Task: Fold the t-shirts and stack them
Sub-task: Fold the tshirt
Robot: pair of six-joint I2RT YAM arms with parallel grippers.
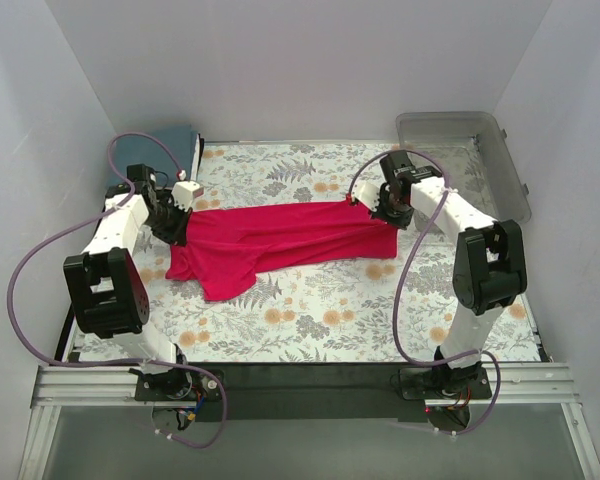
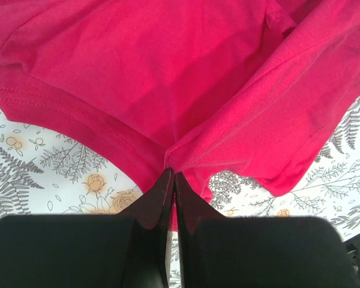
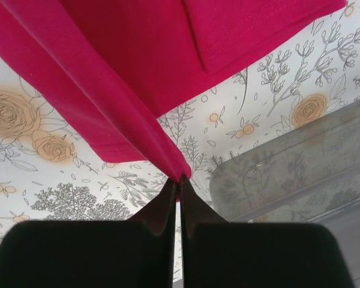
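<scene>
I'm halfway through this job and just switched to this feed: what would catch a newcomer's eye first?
The crimson-pink t-shirt stands out first, stretched across the middle of the flowered table. The shut left gripper pinches its left end and the shut right gripper its far right corner. Next come the teal-blue box in the far left corner and the clear plastic bin at the far right.

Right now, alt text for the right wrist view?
Two black fingers pinched shut on a corner of a crimson-pink t-shirt, which stretches away over a floral table. A clear plastic bin lies to the right.
</scene>
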